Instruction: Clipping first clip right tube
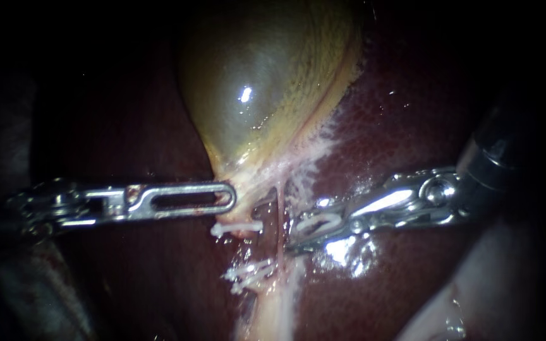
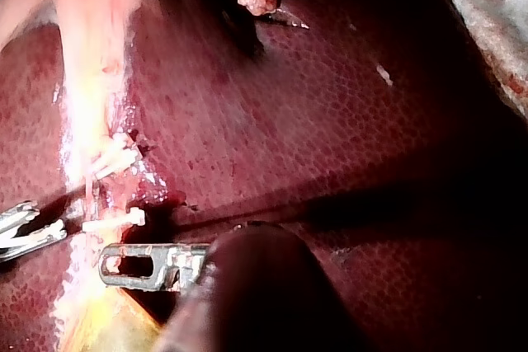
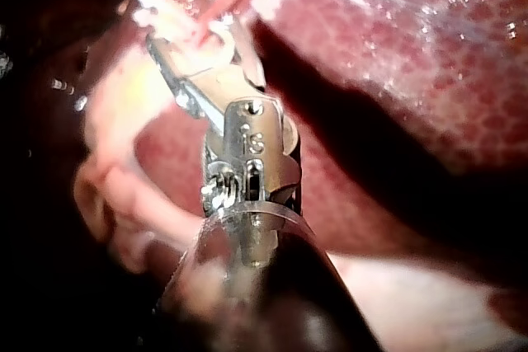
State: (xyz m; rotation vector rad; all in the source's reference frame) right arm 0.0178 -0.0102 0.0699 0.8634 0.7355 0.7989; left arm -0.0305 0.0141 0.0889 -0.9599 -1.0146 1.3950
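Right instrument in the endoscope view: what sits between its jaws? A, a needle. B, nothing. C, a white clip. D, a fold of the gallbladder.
C: the right instrument carries a white clip between its jaws, close to the thin tube below the gallbladder, whose neck the left instrument grips.

Two instruments: the left instrument (image 1: 225, 197) and the right instrument (image 1: 293, 232). One gallbladder (image 1: 266, 82), one liver (image 1: 412, 126), one tube (image 1: 280, 205) plainly seen. Four clips, it seems: a far clip (image 1: 238, 227) alone, a near pair (image 1: 248, 271) bunched together, and one clip (image 1: 316, 222) in the right instrument's jaws.
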